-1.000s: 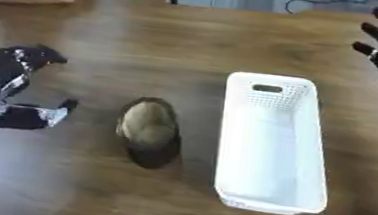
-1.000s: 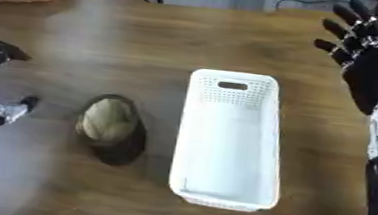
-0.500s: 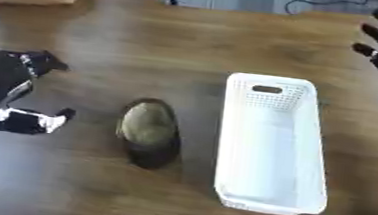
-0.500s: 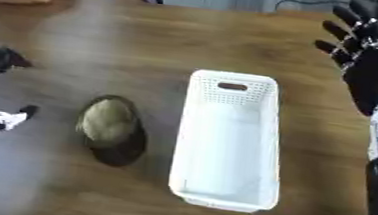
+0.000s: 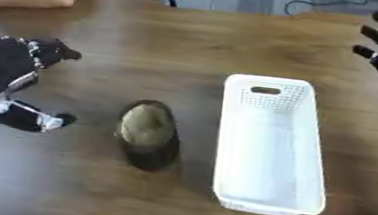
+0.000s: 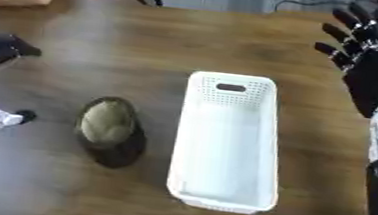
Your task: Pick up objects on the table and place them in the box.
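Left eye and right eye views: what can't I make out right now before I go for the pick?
- Oval object: blurred in both views; only a tan top over a dark base shows, not what it is.
- Left hand: cut off by the left edge in the right eye view.
- Right hand: clipped by the right edge in the left eye view.
- White box: its floor is washed out.

one white perforated plastic box (image 5: 272, 147) stands on the wooden table (image 5: 173, 42). one oval object (image 5: 147, 134), olive-tan on a dark underside, lies beside the box. two robot hands show: one left hand (image 5: 2, 72) and one right hand (image 6: 369, 60).
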Controlling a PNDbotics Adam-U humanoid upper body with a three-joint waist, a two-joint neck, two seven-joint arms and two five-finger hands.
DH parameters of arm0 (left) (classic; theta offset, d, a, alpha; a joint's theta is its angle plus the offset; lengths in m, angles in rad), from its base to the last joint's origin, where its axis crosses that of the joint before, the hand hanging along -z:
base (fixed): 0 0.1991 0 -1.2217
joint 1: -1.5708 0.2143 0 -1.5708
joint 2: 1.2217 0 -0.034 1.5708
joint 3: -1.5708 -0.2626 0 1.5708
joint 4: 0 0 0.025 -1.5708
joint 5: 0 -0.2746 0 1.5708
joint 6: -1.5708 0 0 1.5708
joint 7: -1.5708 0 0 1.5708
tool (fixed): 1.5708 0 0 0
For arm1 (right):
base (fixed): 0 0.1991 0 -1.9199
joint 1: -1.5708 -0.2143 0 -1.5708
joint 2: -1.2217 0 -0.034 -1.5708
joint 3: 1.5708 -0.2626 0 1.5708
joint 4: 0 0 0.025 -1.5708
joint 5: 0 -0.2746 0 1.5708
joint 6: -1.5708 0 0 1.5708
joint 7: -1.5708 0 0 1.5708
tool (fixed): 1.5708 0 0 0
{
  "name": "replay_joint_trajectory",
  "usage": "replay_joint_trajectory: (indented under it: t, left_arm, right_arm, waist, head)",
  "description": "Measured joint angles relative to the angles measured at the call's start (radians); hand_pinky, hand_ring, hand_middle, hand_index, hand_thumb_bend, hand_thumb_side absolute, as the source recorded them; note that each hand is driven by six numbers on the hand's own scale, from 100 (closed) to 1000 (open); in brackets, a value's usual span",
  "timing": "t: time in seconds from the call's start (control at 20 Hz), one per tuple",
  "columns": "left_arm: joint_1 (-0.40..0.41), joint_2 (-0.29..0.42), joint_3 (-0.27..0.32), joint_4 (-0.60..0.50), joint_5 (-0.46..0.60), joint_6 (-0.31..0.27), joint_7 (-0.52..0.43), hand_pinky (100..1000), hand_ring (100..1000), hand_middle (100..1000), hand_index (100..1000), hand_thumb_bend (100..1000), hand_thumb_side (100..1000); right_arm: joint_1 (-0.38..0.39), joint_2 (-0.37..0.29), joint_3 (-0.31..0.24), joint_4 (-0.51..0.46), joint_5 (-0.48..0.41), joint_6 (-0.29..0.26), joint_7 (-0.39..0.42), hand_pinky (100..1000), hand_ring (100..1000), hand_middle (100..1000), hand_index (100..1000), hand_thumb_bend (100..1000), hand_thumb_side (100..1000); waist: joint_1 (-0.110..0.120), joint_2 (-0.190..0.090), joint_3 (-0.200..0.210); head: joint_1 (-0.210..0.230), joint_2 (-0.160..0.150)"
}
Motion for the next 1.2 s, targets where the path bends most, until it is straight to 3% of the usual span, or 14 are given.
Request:
replay_joint_trajectory:
  t: [0.2, 0.6, 0.85, 1.2]
  left_arm:
    - [-0.045, 0.055, -0.04, -0.024, 0.164, -0.017, -0.122, 100, 100, 740, 847, 546, 400]
    - [-0.158, 0.297, -0.183, -0.06, 0.495, -0.05, -0.295, 100, 100, 739, 850, 563, 355]
    - [-0.204, 0.316, -0.234, -0.038, 0.566, -0.056, -0.305, 100, 100, 731, 845, 557, 347]
    - [-0.247, 0.31, -0.272, -0.031, 0.583, -0.062, -0.303, 100, 100, 723, 835, 524, 321]
  right_arm:
    - [0.002, 0.0, 0.0, 0.0, 0.002, 0.0, 0.001, 813, 927, 944, 1000, 100, 1000]
    - [0.018, 0.0, 0.008, 0.001, 0.013, 0.005, 0.014, 814, 928, 945, 1000, 100, 1000]
    - [0.018, 0.0, 0.013, 0.005, 0.02, 0.006, 0.023, 814, 928, 945, 1000, 100, 1000]
    - [0.019, 0.0, 0.013, 0.006, 0.026, 0.01, 0.027, 815, 929, 945, 1000, 100, 1000]
  waist:
    - [0.002, -0.006, -0.001]
    - [0.025, -0.028, -0.006]
    - [0.027, -0.028, -0.015]
    - [0.033, -0.028, -0.016]
  head:
    - [0.0, 0.0]
    - [0.003, 0.009]
    - [0.003, 0.009]
    - [0.003, 0.009]
